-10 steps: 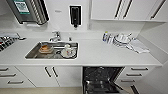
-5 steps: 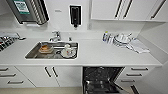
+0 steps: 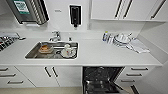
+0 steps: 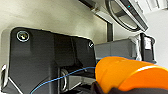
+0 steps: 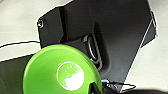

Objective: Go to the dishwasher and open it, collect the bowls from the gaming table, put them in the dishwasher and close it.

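One orange bowl (image 4: 125,75) sits in the left tool, one green bowl (image 5: 62,72) in the right, and the dishwasher (image 3: 101,80) below the counter (image 3: 100,53) gapes open, unchanged.

The robot's wrist plate (image 4: 47,60) is wide, flat and black, with rounded corners. A shiny round screw fitting (image 4: 22,35) sits in one corner, and a smaller one (image 4: 91,45) in another. A thin blue cable (image 4: 60,78) runs across the plate — it bends like a loose string.

On the other arm the plate (image 5: 117,32) is black too, with a small round fitting (image 5: 40,24) and a thin dark wire (image 5: 17,43).
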Available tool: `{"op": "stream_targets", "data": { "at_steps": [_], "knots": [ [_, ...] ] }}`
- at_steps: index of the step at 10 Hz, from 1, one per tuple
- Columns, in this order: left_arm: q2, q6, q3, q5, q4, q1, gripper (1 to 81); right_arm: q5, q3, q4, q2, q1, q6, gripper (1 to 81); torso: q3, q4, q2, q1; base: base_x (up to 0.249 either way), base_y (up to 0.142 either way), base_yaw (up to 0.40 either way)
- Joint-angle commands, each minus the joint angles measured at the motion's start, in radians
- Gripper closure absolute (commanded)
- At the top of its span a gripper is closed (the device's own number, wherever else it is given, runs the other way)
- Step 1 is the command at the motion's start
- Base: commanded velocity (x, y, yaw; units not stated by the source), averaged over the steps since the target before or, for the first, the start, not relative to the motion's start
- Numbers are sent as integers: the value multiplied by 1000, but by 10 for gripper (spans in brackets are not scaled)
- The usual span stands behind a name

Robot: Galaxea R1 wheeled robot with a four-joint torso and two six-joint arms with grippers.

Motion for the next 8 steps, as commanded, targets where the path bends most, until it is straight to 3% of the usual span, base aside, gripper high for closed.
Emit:
{"op": "stream_targets", "data": {
  "at_steps": [1,2,4,6,8],
  "knots": [
    [-179,-3,323,307,-16,-261,811,-50,23,-1,-19,30,2,811,0,0,0,0,0,0,0],
    [-225,-4,389,352,-40,-336,811,-50,23,-1,-19,31,2,811,0,0,0,0,0,0,0],
    [-296,-6,477,377,-59,-464,811,-50,24,-2,-20,31,2,811,0,0,0,0,0,0,0],
    [-298,-14,542,513,-76,-599,811,-50,32,-2,-23,33,2,811,-51,0,1,0,0,0,0],
    [-266,-15,587,671,-119,-723,811,-50,44,-2,-33,33,2,811,-103,0,1,0,0,0,0]
  ]
}}
